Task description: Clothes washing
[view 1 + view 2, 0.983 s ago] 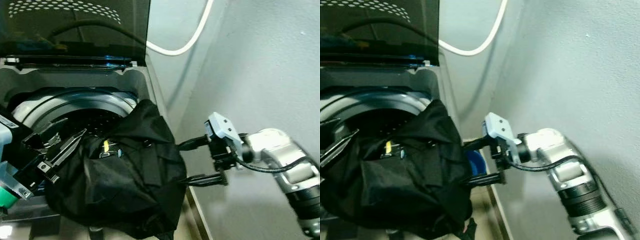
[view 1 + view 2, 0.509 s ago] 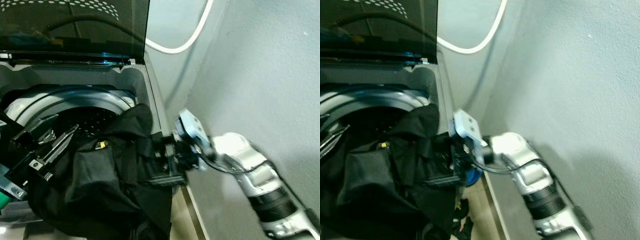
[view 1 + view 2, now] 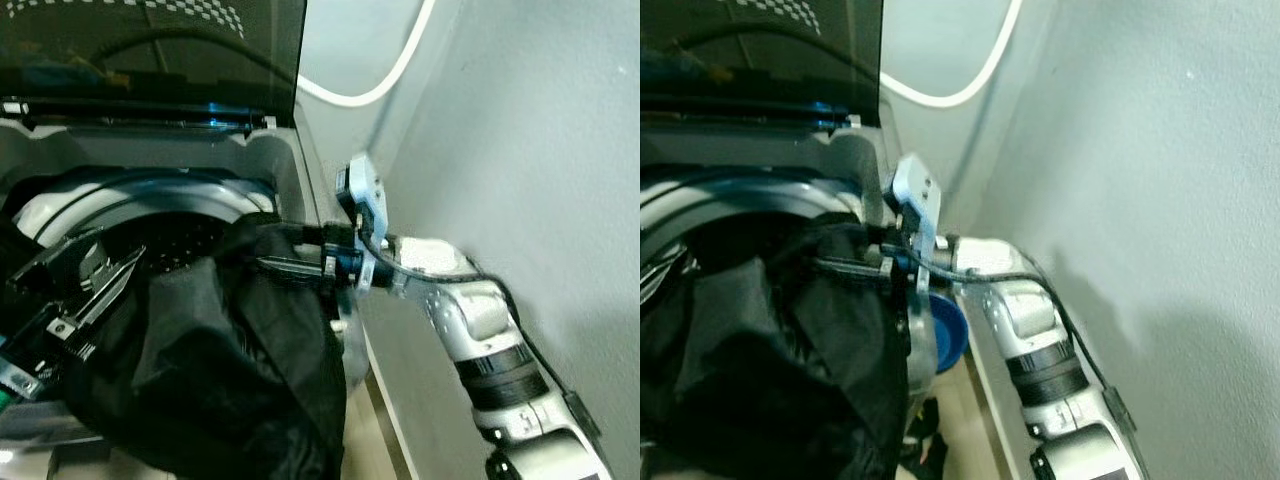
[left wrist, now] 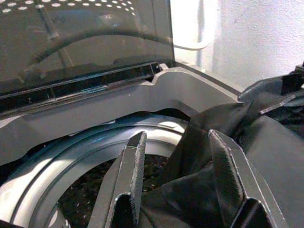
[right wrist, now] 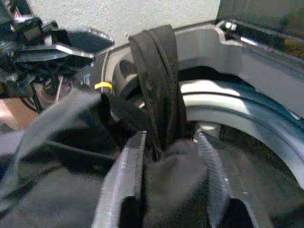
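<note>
The black garment (image 3: 220, 370) slumps over the washer (image 3: 270, 160) rim, soft and floppy. The right gripper (image 5: 166, 156) seems clamped on a bunched fold; the left gripper (image 4: 178, 164), fingers apart, touches cloth.

A home laundry corner: a top-loading washing machine (image 3: 265, 160) with its tinted lid (image 3: 150, 50) raised stands tight against a plain grey wall (image 3: 540, 150), a white hose (image 3: 385, 85) looping behind it.

A black garment (image 3: 220, 380) is seen over a grey washing machine (image 3: 270, 165), with a white hose (image 3: 385, 80) just right of its raised lid.
</note>
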`<state>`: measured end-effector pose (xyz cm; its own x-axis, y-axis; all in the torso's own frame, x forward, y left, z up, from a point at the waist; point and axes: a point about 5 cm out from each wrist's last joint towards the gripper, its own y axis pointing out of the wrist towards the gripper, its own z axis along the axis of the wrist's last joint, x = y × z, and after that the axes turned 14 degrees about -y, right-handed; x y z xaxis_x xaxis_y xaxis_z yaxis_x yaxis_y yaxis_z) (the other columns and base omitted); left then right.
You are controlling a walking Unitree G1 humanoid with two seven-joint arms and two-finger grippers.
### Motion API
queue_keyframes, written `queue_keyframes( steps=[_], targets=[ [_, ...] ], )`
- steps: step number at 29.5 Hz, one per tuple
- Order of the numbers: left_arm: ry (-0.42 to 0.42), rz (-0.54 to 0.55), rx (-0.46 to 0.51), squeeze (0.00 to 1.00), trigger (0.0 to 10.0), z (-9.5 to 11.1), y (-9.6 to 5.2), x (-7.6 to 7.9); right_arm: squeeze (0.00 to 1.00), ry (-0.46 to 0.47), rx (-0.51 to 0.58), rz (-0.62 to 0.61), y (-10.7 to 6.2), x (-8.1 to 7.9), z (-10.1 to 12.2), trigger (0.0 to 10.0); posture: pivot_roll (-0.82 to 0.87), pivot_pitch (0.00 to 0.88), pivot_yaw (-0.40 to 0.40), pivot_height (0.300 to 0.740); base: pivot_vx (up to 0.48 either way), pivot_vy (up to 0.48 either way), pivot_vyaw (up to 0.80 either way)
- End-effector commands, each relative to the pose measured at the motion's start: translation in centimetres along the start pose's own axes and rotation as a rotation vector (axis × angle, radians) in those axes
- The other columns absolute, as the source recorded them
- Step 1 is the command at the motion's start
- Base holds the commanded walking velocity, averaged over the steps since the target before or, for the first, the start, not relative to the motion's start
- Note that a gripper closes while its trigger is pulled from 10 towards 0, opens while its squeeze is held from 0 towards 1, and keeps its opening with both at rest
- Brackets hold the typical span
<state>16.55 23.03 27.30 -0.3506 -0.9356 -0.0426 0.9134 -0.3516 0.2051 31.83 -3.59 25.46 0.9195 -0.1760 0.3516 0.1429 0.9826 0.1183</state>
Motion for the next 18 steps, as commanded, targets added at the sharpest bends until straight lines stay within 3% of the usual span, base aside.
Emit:
queue_keyframes(
  steps=[1,4,5,6,8,12,13,14,16,18],
  targets=[
    [0.012,-0.027,0.009,0.00,10.0,0.2,0.0,0.5,0.00,-0.007,0.018,-0.041,0.3,0.9,0.4,0.0,0.21,0.068,-0.127,0.740,0.000,0.000,0.00],
    [0.010,-0.031,0.007,0.00,10.0,0.2,0.1,0.6,0.00,-0.017,0.025,-0.064,0.9,1.5,0.8,0.0,0.21,0.068,-0.127,0.740,0.000,0.000,0.00],
    [0.009,-0.034,0.005,0.00,10.0,0.1,0.2,0.6,0.00,-0.039,0.050,-0.124,2.0,2.7,1.7,0.0,0.21,0.066,-0.121,0.740,0.000,0.000,0.00],
    [0.009,-0.034,0.005,0.00,10.0,0.1,0.2,0.6,0.00,-0.039,0.050,-0.124,2.0,2.7,1.7,0.0,0.21,0.066,-0.121,0.740,0.000,0.000,0.00],
    [0.010,-0.036,0.006,0.00,10.0,0.1,0.2,0.5,0.00,-0.053,0.133,-0.259,3.7,5.1,4.3,0.0,0.21,0.066,-0.121,0.740,0.000,0.000,0.00],
    [0.010,-0.037,0.006,0.00,10.0,0.2,0.3,0.5,0.00,-0.051,0.176,-0.286,4.4,5.8,5.7,0.0,0.21,0.066,-0.121,0.740,0.000,0.000,0.00],
    [0.010,-0.039,0.004,0.00,10.0,0.1,0.3,0.5,0.00,-0.071,0.240,-0.280,5.2,6.4,8.0,0.0,0.21,0.064,-0.110,0.740,0.000,0.000,0.00],
    [0.010,-0.039,0.004,0.00,10.0,0.1,0.3,0.5,0.00,-0.071,0.240,-0.280,5.2,6.4,8.0,0.0,0.21,0.064,-0.110,0.740,0.000,0.000,0.00],
    [0.015,-0.038,0.005,0.00,10.0,0.2,0.4,0.3,0.00,-0.067,0.466,-0.408,5.9,8.5,15.0,0.0,0.21,0.064,-0.110,0.740,0.000,0.000,0.00],
    [0.015,-0.038,0.005,0.00,10.0,0.2,0.4,0.3,0.00,-0.067,0.466,-0.408,5.9,8.5,15.0,0.0,0.21,0.064,-0.110,0.740,0.000,0.000,0.00]
  ],
)
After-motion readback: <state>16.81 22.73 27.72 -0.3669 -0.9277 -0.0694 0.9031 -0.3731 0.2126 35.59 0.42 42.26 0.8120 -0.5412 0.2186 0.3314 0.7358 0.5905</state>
